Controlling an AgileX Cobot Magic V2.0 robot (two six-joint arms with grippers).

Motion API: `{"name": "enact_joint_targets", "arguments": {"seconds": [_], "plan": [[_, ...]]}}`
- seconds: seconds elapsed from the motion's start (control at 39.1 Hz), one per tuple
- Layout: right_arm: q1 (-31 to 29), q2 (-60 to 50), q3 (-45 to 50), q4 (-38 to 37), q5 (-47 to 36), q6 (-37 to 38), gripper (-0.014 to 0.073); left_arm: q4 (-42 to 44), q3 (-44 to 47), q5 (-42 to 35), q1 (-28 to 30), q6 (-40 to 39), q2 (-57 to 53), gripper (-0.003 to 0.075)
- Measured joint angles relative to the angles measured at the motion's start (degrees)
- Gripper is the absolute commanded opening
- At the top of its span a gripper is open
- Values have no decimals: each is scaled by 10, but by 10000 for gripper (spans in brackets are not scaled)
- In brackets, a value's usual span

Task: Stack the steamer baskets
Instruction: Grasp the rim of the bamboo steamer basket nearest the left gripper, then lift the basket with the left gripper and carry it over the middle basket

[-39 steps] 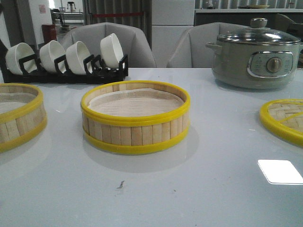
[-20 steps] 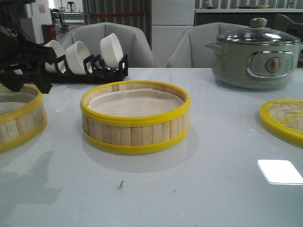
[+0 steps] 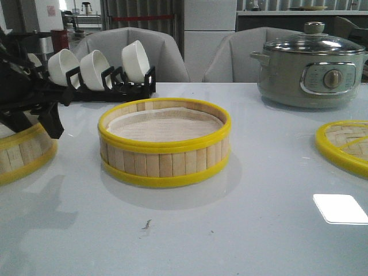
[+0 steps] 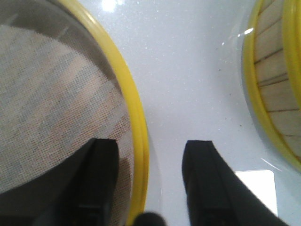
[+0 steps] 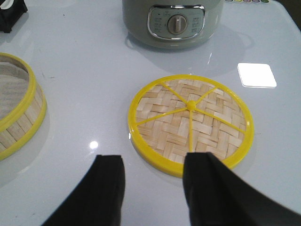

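Note:
Two steamer baskets stand on the white table. One basket [image 3: 164, 144] is at the centre, its pale liner showing inside. The other basket [image 3: 23, 152] is at the far left, partly cut off by the frame edge. My left gripper [image 3: 34, 118] hangs low over that left basket's near-right rim. In the left wrist view this gripper [image 4: 150, 157] is open and straddles the yellow rim [image 4: 135, 122]: one finger is over the mesh liner [image 4: 51, 89], the other is outside over the table. My right gripper [image 5: 153, 169] is open and holds nothing, above bare table by the lid's edge.
A flat woven bamboo lid [image 3: 344, 146] with a yellow rim lies at the right, also seen from the right wrist as the lid [image 5: 190, 122]. A grey electric cooker [image 3: 313, 63] stands at the back right. A black rack of white bowls [image 3: 103, 72] stands at the back left.
My left arm has come into view from the left and dropped lower over the left basket's rim. The baskets and the lid have not moved.

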Motion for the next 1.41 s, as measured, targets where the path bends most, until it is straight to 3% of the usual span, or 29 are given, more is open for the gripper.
{"name": "enact_joint_targets", "arguments": {"seconds": [0.13, 0.41, 0.74, 1.0, 1.41], "plan": [[0, 0, 0, 0, 1, 0, 412, 0, 0, 0, 0, 0, 3, 81], [0, 0, 0, 0, 1, 0, 412, 2, -39, 46, -16, 0, -4, 92], [0, 0, 0, 0, 2, 0, 412, -1, -202, 85, -148, -5, -27, 92], [0, 0, 0, 0, 4, 0, 412, -5, -234, 83, -253, -5, -5, 92], [0, 0, 0, 0, 13, 0, 412, -5, -275, 80, -299, -5, 92, 92]]}}
